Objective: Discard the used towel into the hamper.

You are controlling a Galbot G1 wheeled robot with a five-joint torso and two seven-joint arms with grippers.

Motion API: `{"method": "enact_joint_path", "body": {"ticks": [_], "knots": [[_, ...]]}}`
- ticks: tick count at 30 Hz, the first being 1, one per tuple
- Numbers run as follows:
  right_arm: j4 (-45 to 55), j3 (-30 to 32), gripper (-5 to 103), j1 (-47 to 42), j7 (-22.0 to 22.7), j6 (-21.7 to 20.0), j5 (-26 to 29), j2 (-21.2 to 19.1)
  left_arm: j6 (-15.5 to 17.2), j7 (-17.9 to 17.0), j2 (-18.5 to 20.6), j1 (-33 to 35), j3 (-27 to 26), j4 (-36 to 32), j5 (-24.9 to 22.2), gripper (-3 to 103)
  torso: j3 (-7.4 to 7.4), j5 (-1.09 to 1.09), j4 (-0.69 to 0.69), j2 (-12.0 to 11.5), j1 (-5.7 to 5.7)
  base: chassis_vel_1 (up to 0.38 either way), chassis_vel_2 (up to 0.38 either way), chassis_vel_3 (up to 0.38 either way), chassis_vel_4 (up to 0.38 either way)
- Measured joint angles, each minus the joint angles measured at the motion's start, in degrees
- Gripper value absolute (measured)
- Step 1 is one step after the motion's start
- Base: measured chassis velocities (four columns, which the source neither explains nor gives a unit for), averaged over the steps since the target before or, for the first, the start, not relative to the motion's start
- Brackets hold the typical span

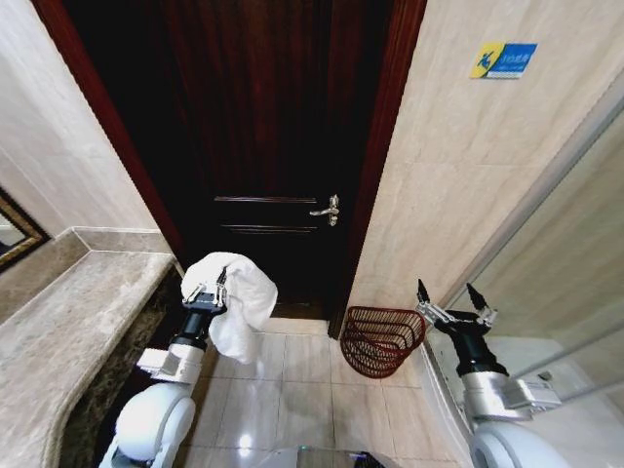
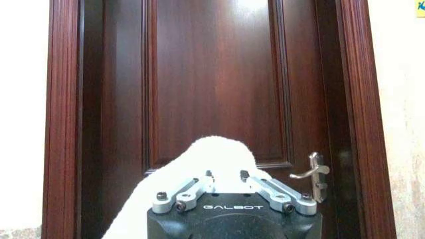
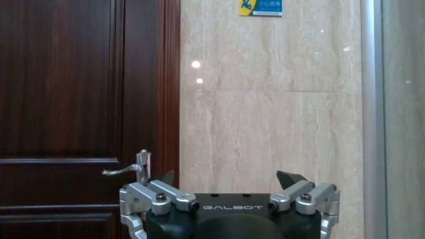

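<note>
White towel [image 1: 237,300] is held clamped in the left gripper [image 1: 205,292], carry step; right gripper [image 1: 454,300] idles wide. Transfer rightward over the hamper [image 1: 382,338] is judged next.

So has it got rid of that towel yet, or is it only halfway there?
Halfway. The left gripper has the white fluffy towel clamped and lifted beside the stone counter. The dark reddish-brown wire hamper holds nothing yet; the towel must go across and drop in. The right gripper waits open.

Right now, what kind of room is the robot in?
Probably a bathroom: a marble counter with a mirror's corner, tiled walls, a wire hamper, and a white towel in the left gripper.
</note>
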Motion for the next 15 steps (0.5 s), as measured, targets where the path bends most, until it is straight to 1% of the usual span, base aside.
{"method": "enact_joint_path", "body": {"ticks": [1, 3, 4, 7, 8, 11, 12, 14, 15], "knots": [[0.0, 0.0, 100, 0.0, 0.0, 0.0, 0.0, 0.0, 0.0, 0.0, 0.0, 0.0, 0.0, 0.0, 0.0, 11, 0.00, 0.00, 0.00, 0.0, 0.00, 0.000, 0.000, 0.000, 0.000], [0.0, -0.2, 100, 0.1, 0.0, 0.0, 0.0, 0.0, 0.0, 0.0, 0.0, 0.1, -0.1, 0.0, 0.0, 11, -0.55, 0.00, 0.00, -1.0, -0.47, 0.000, 0.000, 0.000, 0.000], [0.0, -0.2, 100, 0.1, 0.0, 0.0, 0.0, 0.0, 0.0, 0.0, 0.0, 0.1, -0.1, 0.0, 0.0, 11, -0.55, 0.00, 0.00, -1.0, -0.47, 0.000, 0.000, 0.000, 0.000], [-0.1, -0.4, 100, 0.1, 0.0, 0.0, -0.1, 0.1, 0.0, 0.0, -0.1, 0.2, -0.1, 0.0, 0.0, 11, -1.41, 0.00, 0.00, -2.6, -1.17, 0.000, 0.000, 0.000, 0.000], [-0.1, -0.4, 100, 0.1, 0.0, 0.0, -0.1, 0.1, 0.0, 0.0, -0.1, 0.2, -0.1, 0.0, 0.0, 11, -1.41, 0.00, 0.00, -2.6, -1.17, 0.000, 0.000, 0.000, 0.000], [-0.1, -0.4, 100, 0.1, 0.0, 0.1, -0.1, 0.1, 0.0, 0.0, -0.1, 0.2, -0.1, 0.2, 0.0, 11, -2.10, 0.00, 0.00, -3.9, -1.77, 0.000, 0.000, 0.000, 0.000], [-0.1, -0.4, 100, 0.1, 0.0, 0.1, -0.1, 0.1, 0.0, 0.0, -0.1, 0.2, -0.1, 0.2, 0.0, 11, -2.10, 0.00, 0.00, -3.9, -1.77, 0.000, 0.000, 0.000, 0.000], [-0.1, -0.4, 100, 0.0, 0.0, 0.2, -0.2, 0.2, 0.0, 0.0, -0.1, 0.1, -0.1, 0.2, 0.0, 11, -2.53, 0.00, 0.00, -4.7, -2.16, 0.000, 0.000, 0.000, 0.000], [-0.1, -0.4, 100, 0.0, 0.0, 0.2, -0.2, 0.3, 0.0, 0.0, -0.1, 0.0, -0.2, 0.3, 0.0, 11, -3.05, 0.00, 0.00, -5.7, -2.65, 0.000, 0.000, 0.000, 0.000]]}}
